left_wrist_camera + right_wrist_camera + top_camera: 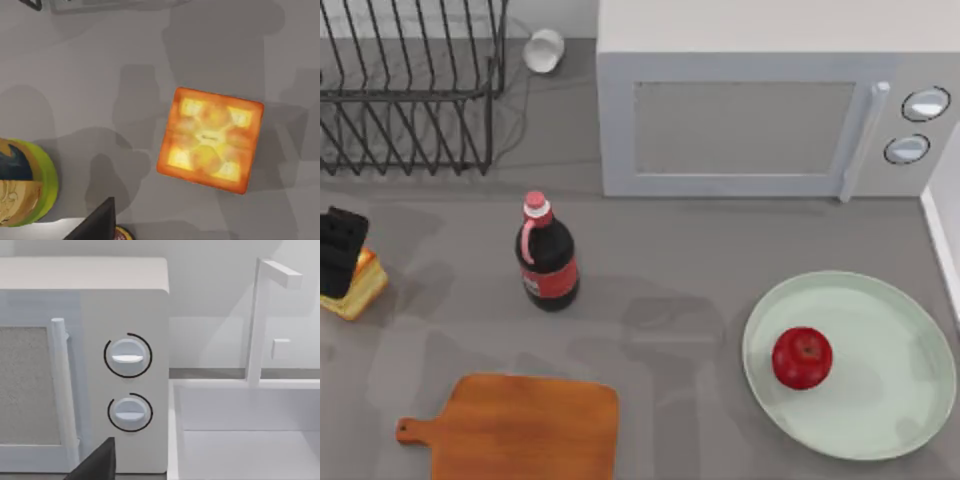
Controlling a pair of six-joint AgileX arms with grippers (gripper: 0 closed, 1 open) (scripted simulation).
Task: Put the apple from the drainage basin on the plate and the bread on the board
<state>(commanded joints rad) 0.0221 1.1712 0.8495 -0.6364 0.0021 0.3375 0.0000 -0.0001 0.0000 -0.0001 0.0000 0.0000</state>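
Left pincer [340, 250]: matte black, blocky, ridged; dark finger edge in wrist views.

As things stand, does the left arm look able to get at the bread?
Probably yes. The left claw sits right over the bread at the table's left edge, and the left wrist view looks straight down on the slice with bare tabletop around it. The bottle stands well aside.

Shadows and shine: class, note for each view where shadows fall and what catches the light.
Top view: soft arm shadows cross the table; the apple and bottle show highlights. Left wrist view: overlapping grey shadows surround the bread, whose top glows brightly. Right wrist view: even light, a faint shadow behind the faucet.
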